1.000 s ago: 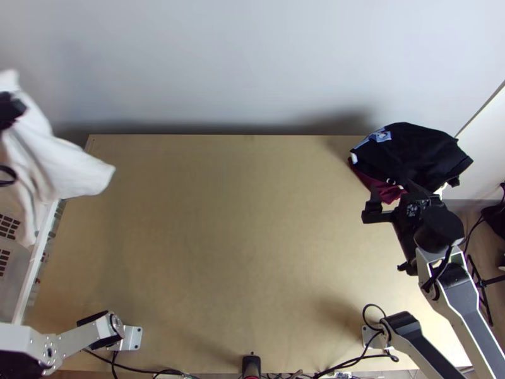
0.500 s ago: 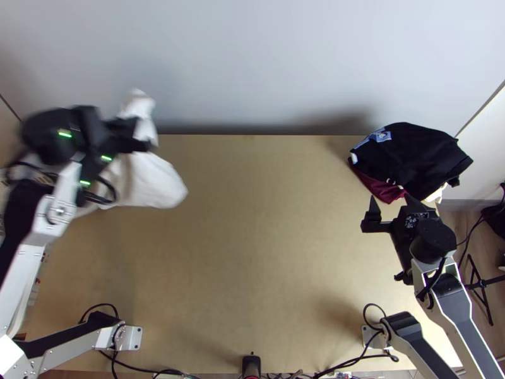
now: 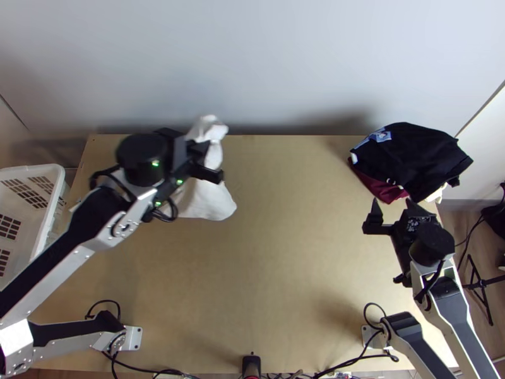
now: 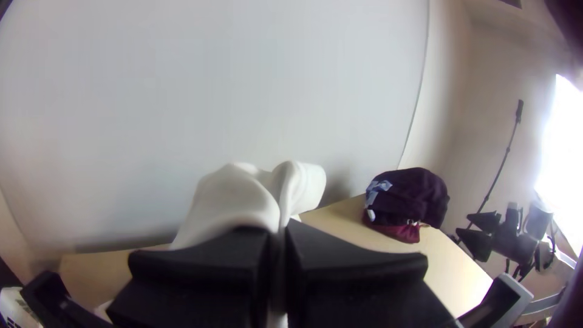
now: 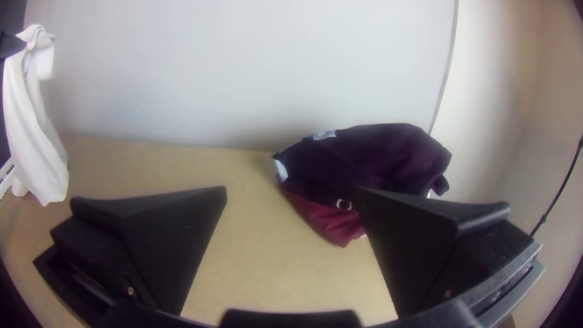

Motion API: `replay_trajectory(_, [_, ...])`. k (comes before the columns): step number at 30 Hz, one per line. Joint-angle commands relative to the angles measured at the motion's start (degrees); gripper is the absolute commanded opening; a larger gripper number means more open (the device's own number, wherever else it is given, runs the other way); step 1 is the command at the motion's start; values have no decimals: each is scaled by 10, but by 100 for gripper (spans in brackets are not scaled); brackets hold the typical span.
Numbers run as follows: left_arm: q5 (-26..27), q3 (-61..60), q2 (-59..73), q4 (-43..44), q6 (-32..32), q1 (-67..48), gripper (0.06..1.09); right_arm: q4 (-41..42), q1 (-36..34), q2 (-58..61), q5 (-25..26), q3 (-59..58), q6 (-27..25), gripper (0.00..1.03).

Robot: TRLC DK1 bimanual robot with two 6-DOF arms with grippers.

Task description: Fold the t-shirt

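Observation:
In the top view my left gripper (image 3: 205, 161) is over the table's back left part, shut on a white shirt (image 3: 211, 201) that hangs bunched below it. The left wrist view has the white cloth (image 4: 234, 197) pinched between the fingertips of my left gripper (image 4: 278, 234), part of it bulging up past them. My right gripper (image 3: 392, 211) stands open at the right side, just in front of the dark clothes pile. In the right wrist view nothing is between the fingers of my right gripper (image 5: 291, 191), and the white shirt (image 5: 36, 133) hangs far off.
Dark navy and maroon clothes (image 3: 410, 155) lie in a pile at the table's back right corner. A white basket (image 3: 52, 208) stands at the left edge. Bare wood (image 3: 271, 252) stretches across the middle of the table (image 3: 252, 303).
My left gripper has carried the white shirt rightward from above the basket to over the table. The right gripper has opened wider and shifted only slightly.

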Motion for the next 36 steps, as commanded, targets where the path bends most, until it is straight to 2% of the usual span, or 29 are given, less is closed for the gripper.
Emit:
replay_trajectory(1, [-15, 26, 42, 49, -2, -70, 9, 0, 9, -7, -1, -28, 24, 97])
replay_trajectory(20, [-16, 176, 166, 124, -27, -157, 9, 18, 1, -19, -2, -81, 23, 97])
replay_trajectory(29, [-16, 333, 200, 154, -47, -182, 9, 23, -1, -20, -2, -93, 21, 97])
replay_trajectory(36, [-30, 371, 209, 171, -42, -185, 9, 40, 3, -17, -5, -109, 23, 97])
